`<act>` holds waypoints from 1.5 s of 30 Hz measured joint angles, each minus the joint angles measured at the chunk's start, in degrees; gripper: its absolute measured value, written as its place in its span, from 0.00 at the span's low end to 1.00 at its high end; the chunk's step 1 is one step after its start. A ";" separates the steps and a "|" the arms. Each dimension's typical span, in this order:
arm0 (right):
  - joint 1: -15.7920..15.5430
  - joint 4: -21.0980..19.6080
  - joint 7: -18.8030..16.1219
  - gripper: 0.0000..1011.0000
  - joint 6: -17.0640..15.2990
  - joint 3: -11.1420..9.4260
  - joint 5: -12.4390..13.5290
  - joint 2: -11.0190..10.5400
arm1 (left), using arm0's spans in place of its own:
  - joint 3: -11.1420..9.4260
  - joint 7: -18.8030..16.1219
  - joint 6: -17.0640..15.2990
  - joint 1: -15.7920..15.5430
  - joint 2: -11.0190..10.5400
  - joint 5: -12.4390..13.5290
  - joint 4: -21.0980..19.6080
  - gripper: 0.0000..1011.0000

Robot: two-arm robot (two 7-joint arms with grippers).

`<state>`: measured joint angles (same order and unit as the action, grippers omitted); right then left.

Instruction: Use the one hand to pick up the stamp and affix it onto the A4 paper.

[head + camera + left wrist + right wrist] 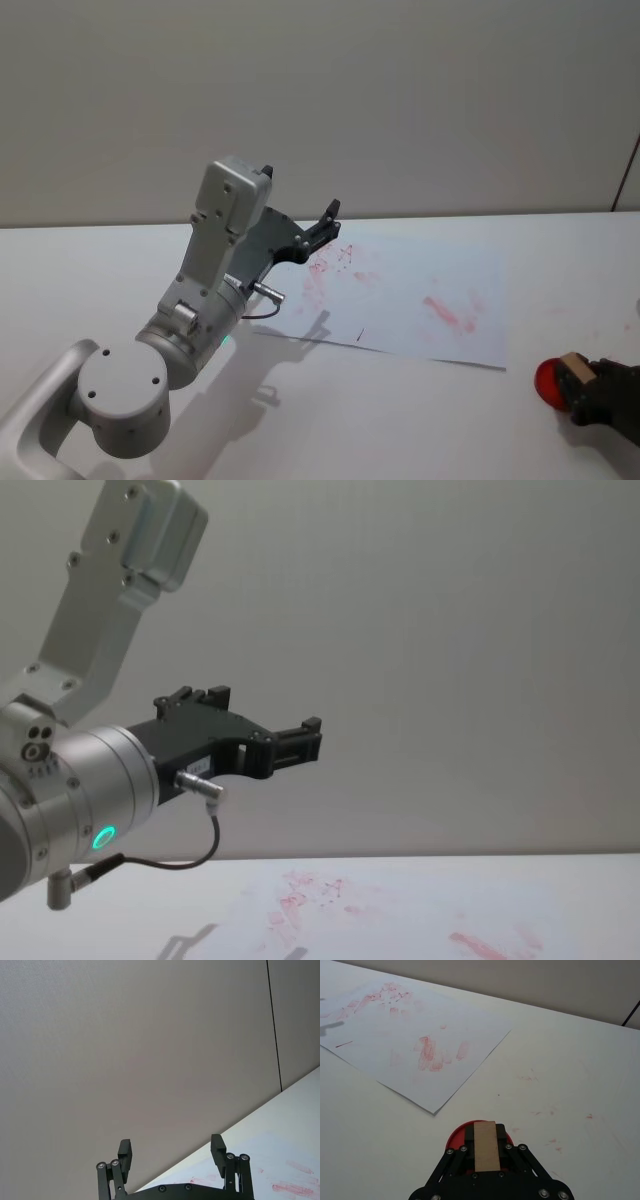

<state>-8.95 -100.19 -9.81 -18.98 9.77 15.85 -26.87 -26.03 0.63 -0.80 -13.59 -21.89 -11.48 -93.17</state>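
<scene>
We see the matte black two-finger right gripper (582, 386) (486, 1133) low at the right near edge of the white counter (400, 425). Its jaws are closed on the small light-brown wooden stamp block (573, 370) (486, 1147). In the right wrist view the block sits squarely between the two fingers, one finger pressed to each long side, and its far end pokes out past the fingertips.

That far end sits over a round red ink pad (548, 383) (462, 1132) lying on the counter. We cannot tell whether the stamp touches the pad.

The stamp is off the flat white A4 paper sheet with red ink smudges (430, 300) (395, 1045) (400, 910). The sheet lies farther out on the counter and to the left, and its nearest corner is close to the pad but apart from it.

The left gripper (326, 222) (171, 1146) (306, 736), black on a silver wrist with a green ring light, hangs raised above the left end of the sheet. It points toward the grey wall (400, 90), its jaws stand apart and nothing is between them.
</scene>
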 joint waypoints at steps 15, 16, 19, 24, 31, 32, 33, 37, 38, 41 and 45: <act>0.90 0.28 -1.09 0.22 1.34 0.12 -0.72 0.28 | 0.00 0.00 0.00 0.00 0.00 0.00 0.00 0.99; 1.25 0.36 -1.52 0.22 1.91 0.17 -0.93 0.42 | 0.00 0.00 0.00 0.00 0.00 0.00 0.00 0.99; 1.98 0.54 -2.25 0.22 2.76 0.32 -1.20 0.73 | 0.00 0.00 0.00 0.00 0.00 0.00 0.00 0.99; 4.45 1.54 -4.54 0.22 5.15 0.84 -2.00 1.98 | 0.00 0.00 0.00 0.00 0.00 0.00 0.00 0.99; 9.31 5.05 -8.91 0.22 8.48 2.06 -3.30 4.71 | 0.00 0.00 0.00 0.00 0.00 0.00 0.00 0.99; 9.88 5.61 -9.43 0.22 8.70 2.22 -3.40 5.06 | 0.00 -0.01 0.00 0.00 0.00 0.00 0.00 0.99; 11.09 6.83 -10.49 0.22 9.23 2.56 -3.69 5.77 | 0.00 0.00 0.00 0.00 0.00 0.00 0.00 0.99; 14.15 10.44 -13.24 0.22 10.27 3.50 -4.46 7.63 | 0.00 -0.01 0.00 0.00 0.00 0.00 0.00 0.99; 14.71 11.14 -13.68 0.22 10.39 3.67 -4.58 7.98 | 0.00 0.00 0.00 0.00 0.00 0.00 0.00 0.99; 16.97 14.36 -15.56 0.22 10.78 4.47 -5.12 9.49 | 0.00 -0.01 0.00 0.00 0.00 0.00 0.00 0.99; 19.46 18.40 -17.41 0.22 11.06 5.57 -5.66 11.31 | 0.00 0.00 0.00 0.00 0.00 0.00 0.00 0.99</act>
<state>10.50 -81.79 -27.23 -7.92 15.34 10.19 -15.57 -26.03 0.62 -0.79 -13.59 -21.89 -11.48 -93.18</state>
